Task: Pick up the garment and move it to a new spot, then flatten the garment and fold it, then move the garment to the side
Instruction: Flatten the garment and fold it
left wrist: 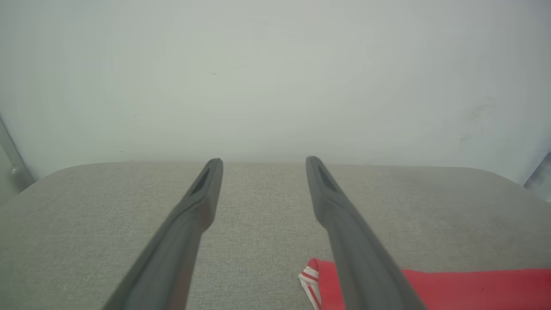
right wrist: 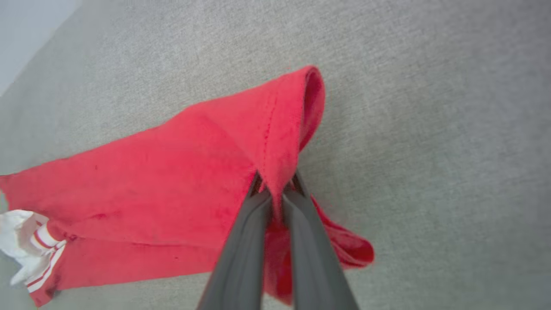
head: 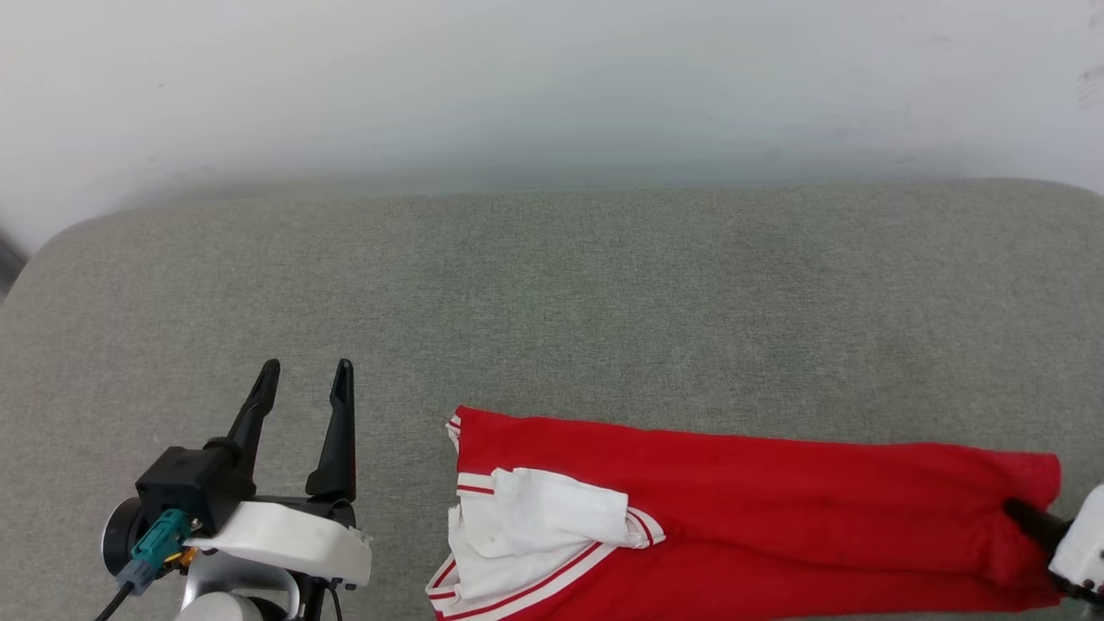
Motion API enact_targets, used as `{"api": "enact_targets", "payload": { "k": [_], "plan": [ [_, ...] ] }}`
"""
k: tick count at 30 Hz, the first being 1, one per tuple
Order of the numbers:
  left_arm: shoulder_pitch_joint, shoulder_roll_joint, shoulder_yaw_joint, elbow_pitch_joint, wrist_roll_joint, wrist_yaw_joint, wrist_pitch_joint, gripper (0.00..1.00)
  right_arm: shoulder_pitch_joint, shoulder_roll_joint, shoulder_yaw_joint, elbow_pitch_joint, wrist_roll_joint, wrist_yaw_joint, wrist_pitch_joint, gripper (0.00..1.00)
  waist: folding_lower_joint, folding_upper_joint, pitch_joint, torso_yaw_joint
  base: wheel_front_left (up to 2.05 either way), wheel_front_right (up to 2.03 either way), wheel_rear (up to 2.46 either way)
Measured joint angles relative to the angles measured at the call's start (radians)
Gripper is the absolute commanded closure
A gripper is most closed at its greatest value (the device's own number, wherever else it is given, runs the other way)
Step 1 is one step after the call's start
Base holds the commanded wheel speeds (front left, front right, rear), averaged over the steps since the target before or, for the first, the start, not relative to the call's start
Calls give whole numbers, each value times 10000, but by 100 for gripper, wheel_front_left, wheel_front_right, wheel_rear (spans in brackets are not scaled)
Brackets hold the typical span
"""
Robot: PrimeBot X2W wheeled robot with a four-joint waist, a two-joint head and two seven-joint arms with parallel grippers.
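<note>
The garment is a red shirt with white, red-striped sleeves, lying folded lengthwise along the near edge of the grey cushion. At the garment's right end my right gripper is shut on its hem; in the right wrist view the two fingers pinch a raised ridge of red fabric at the gripper. My left gripper stands open to the left of the garment, apart from it. In the left wrist view that gripper holds nothing, and the garment's left corner lies behind the right finger.
A pale wall rises behind the cushion's far edge. The cushion's rounded left corner and right corner are in view. Bare grey fabric stretches beyond the garment.
</note>
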Motion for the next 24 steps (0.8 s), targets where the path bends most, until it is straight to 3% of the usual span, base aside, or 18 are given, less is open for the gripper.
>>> {"api": "enact_targets", "payload": {
  "k": [6, 12, 17, 24],
  "plan": [
    [30, 40, -50, -35, 2, 46, 77, 0, -160, 1732, -360, -81, 2107, 0, 1509, 100, -1, 0, -32, -74, 0, 0, 0],
    [24, 27, -249, -29, 19, 33, 213, 0, -236, 2316, 194, -201, 4627, 0, 2552, 100, 0, 0, -118, 87, 0, 0, 0],
    [-74, -2, -428, 6, 33, -58, 332, 0, -569, 2337, 1950, 221, 6750, 0, 2153, 100, 0, 0, -166, 362, 0, 0, 0],
    [-343, -84, -698, 127, 104, -232, 428, 0, -1215, 2353, 4734, 828, 7660, -2, 823, 100, -1, 0, -136, 878, 0, 0, 0]
  ]
}}
